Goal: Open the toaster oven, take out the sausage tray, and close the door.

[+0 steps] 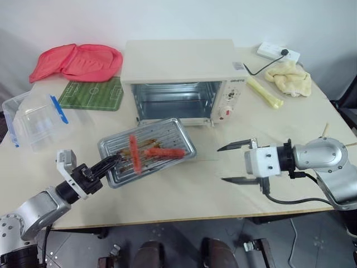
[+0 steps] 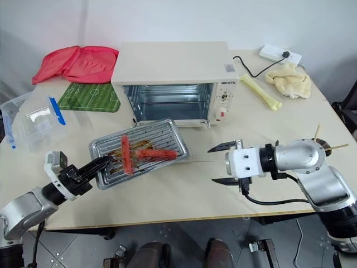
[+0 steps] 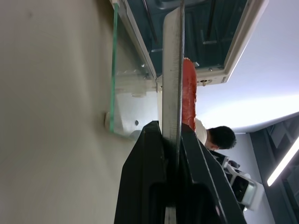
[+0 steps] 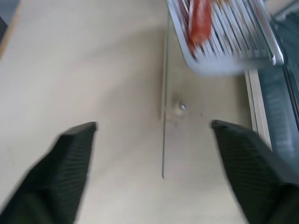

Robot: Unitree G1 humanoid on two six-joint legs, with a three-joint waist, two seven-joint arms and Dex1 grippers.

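I have the left gripper clamped on the near-left rim of the sausage tray, pinching the thin metal edge between both fingers so the tray stays level and the sausages don't roll. The tray is out of the toaster oven now, held over the lowered door, whose glass lies flat toward me just above the table. From the left wrist view the rim runs straight up through the fingers, with the oven's empty cavity beyond it.

The right gripper hangs to the right of the door, fingers spread apart and holding nothing, pointing leftward toward the door's front edge. I judge that is where it needs to be to lift the door shut once the tray is clear.

The tray needs setting down on bare table to the left, away from the green mat and the plastic box.
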